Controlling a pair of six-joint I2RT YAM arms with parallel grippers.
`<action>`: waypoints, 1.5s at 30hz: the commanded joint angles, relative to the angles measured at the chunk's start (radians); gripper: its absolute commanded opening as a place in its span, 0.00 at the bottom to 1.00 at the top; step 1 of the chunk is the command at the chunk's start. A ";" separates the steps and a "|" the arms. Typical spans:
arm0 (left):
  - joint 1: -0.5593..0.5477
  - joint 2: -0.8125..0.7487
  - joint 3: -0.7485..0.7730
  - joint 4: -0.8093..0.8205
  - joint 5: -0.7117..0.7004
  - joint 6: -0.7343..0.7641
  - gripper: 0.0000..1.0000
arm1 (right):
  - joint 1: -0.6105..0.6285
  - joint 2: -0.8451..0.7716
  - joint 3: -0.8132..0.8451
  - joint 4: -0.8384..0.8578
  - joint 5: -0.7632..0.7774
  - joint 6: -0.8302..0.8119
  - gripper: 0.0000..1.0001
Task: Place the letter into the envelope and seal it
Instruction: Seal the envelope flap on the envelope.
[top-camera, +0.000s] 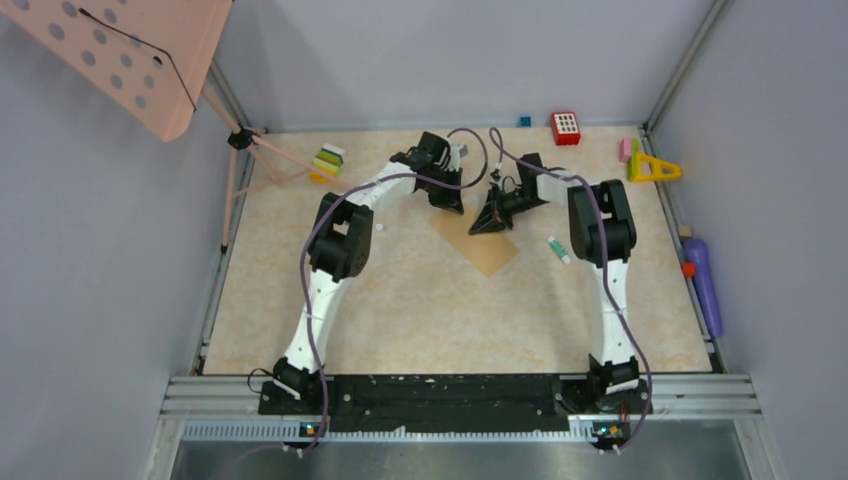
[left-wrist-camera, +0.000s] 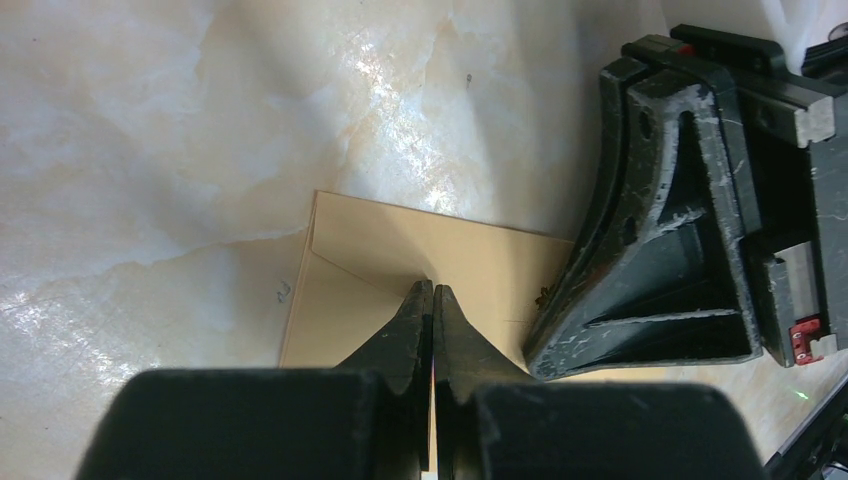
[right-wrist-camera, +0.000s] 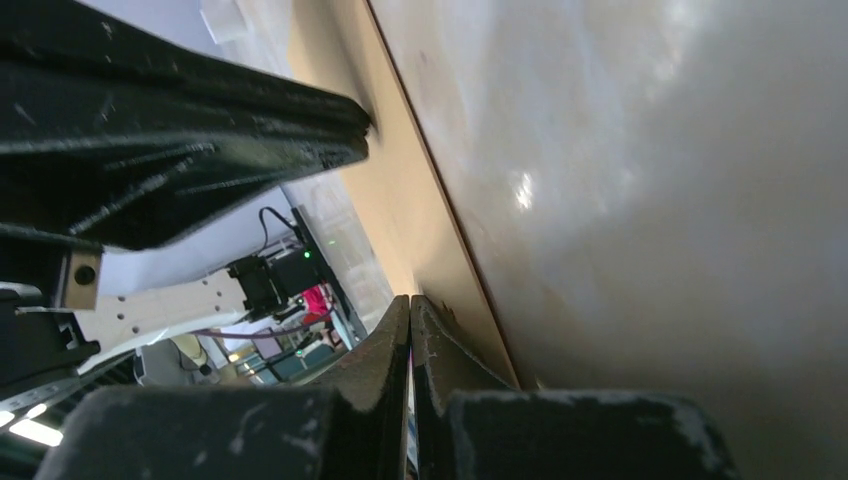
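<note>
Your envelope (top-camera: 480, 250) lies flat near the middle of the desk (top-camera: 400, 320), a little toward the far edge. It is turned so that its corners, not its sides, face the desk's edges. Its triangular flap is folded down flat against the body.

Your left hand (left-wrist-camera: 432, 292) is fully closed with nothing between its fingers. Its tips rest on the envelope right at the point of the flap.

Your right hand (right-wrist-camera: 410, 300) is closed as well and grips nothing. Its tips are down on the envelope close to one long edge, just beside the left hand but not touching it.

A small white tube (top-camera: 558, 249) lies on the desk near the envelope, toward the right edge.
</note>
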 joint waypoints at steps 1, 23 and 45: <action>-0.013 0.006 -0.019 -0.048 -0.059 0.032 0.00 | 0.036 0.074 0.042 0.036 0.139 0.035 0.00; -0.014 -0.002 -0.022 -0.048 -0.071 0.039 0.00 | -0.010 -0.019 -0.116 -0.056 0.149 -0.089 0.00; -0.017 -0.016 -0.031 -0.045 -0.071 0.038 0.00 | 0.010 0.000 -0.056 -0.016 0.166 -0.040 0.00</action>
